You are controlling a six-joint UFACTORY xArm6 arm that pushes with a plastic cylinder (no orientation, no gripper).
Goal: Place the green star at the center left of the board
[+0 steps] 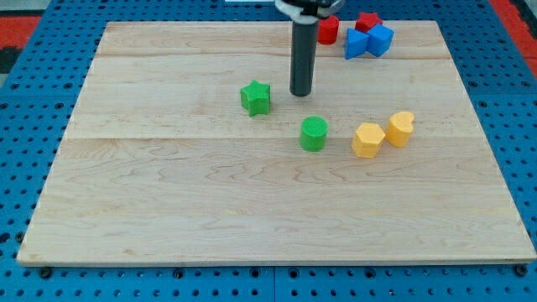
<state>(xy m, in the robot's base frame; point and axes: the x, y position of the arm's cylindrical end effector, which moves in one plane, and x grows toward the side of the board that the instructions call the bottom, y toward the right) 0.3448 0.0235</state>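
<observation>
The near edge of the pale wooden board (pixel 277 243) lies bare toward the camera, and the first thing standing on it is the small green plastic cylinder (pixel 314 133), a little past the middle. Just beyond that, at about ten o'clock from the cylinder, sits the green plastic star (pixel 256 97), roughly at the board's centre and slightly toward the view's top, well apart from the left-centre area where it belongs. The dark straight rod comes down just beside the star, and my tip (pixel 301 93) rests at the star's three o'clock, near it but seemingly not touching; the rod has no jaws, so there is nothing to spread or pinch, only a blunt end for pushing. That side looks right for a shove toward nine o'clock. I'd judge the star light and hard, likely to slide easily on the smooth wood, but its points may make it spin if struck off-centre, so contact should fall on the middle of its right flank, ideally in a notch between two points. Farther out, at three o'clock from the cylinder, two yellow blocks, a hexagonal one (pixel 367 139) and a rounder one (pixel 400 128), stand touching. At the far edge a red cylinder (pixel 328 31), another red block (pixel 367 22) and two blue blocks (pixel 369 41) cluster together.
</observation>
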